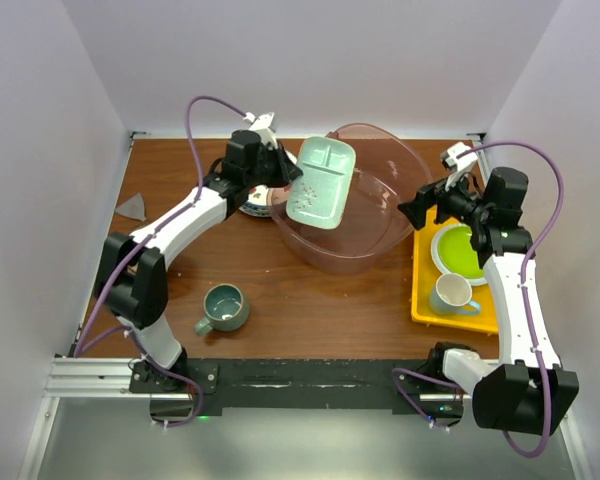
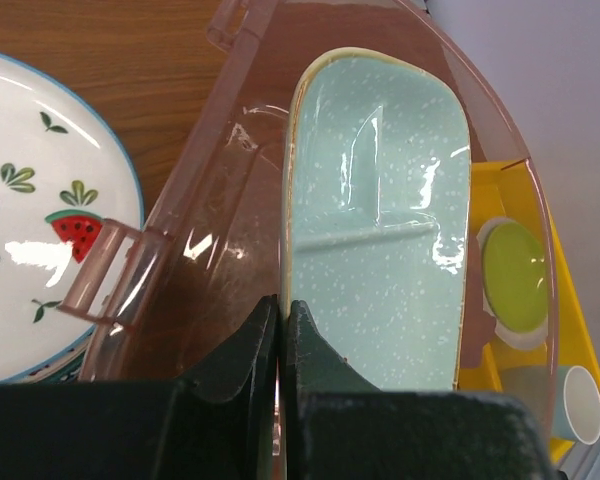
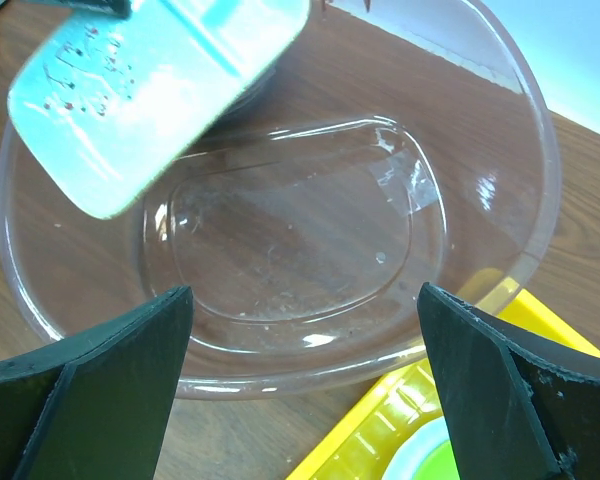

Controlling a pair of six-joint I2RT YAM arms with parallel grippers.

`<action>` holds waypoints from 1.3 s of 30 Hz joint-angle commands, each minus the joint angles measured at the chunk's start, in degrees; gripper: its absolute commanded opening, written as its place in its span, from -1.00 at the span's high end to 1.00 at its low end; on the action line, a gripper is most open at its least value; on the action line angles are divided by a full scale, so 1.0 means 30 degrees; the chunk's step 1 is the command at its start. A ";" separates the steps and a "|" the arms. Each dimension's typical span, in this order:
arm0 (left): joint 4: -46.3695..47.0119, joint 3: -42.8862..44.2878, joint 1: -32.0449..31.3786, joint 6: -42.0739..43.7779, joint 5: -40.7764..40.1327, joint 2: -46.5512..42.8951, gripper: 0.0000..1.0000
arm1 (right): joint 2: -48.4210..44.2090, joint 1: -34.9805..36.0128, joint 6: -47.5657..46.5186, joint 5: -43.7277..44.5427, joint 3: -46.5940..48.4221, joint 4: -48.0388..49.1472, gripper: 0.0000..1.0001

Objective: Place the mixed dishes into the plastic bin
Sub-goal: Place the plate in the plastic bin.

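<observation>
The left fingers (image 2: pixel 305 345) are pinched shut on one edge of the mint dish (image 2: pixel 380 230). The dish hangs tilted over the left side of the plastic bin (image 1: pixel 372 252), clear of its floor. The right fingers (image 3: pixel 90 400) stand fully spread and hold nothing, just beside the bin's right rim.

Caution: the grip covers only a narrow strip of edge, so the dish may pivot or slip. Released at this height, it could strike the bin hard. It could also catch the wall and fall onto the watermelon plate (image 2: pixel 40 220) outside.
</observation>
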 commanded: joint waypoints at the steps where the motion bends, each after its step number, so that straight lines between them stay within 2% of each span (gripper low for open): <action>1: 0.2435 0.3038 -0.0993 -0.0486 -0.0069 0.0847 1.00 | -0.0386 -0.0171 0.0470 0.0641 -0.0180 0.0894 -0.96; 6: 0.1293 0.6141 -0.2223 -0.0222 -0.1006 0.3687 1.00 | -0.0473 -0.0200 0.0528 0.0816 -0.0151 0.0895 -0.96; 14: -0.2868 1.2555 -0.3367 0.1682 -0.2150 0.8752 1.00 | -0.0620 -0.0288 0.0646 0.0963 -0.0151 0.0953 -0.97; 23: -0.3691 1.4933 -0.3924 0.2474 -0.0540 1.1803 1.00 | -0.0620 -0.0317 0.0705 0.1051 -0.0151 0.0924 -0.96; 31: -0.3603 1.5551 -0.4247 0.2914 0.0779 1.3183 1.00 | -0.0620 -0.0347 0.0734 0.0817 -0.0210 0.0954 -0.96; 34: -0.3632 1.5522 -0.4305 0.2855 0.0984 1.3447 0.85 | -0.0591 -0.0376 0.0763 0.0671 -0.0239 0.0954 -0.97; 37: -0.3691 1.5522 -0.4334 0.2796 0.0985 1.3652 0.55 | -0.0620 -0.0376 0.0763 0.0583 -0.0239 0.0954 -0.97; 38: -0.3778 1.5551 -0.4334 0.2767 0.0956 1.3682 0.36 | -0.0620 -0.0376 0.0763 0.0582 -0.0239 0.0953 -0.96; 39: -0.3865 1.5551 -0.4334 0.2796 0.0927 1.3653 0.26 | -0.0620 -0.0376 0.0763 0.0524 -0.0239 0.0982 -0.97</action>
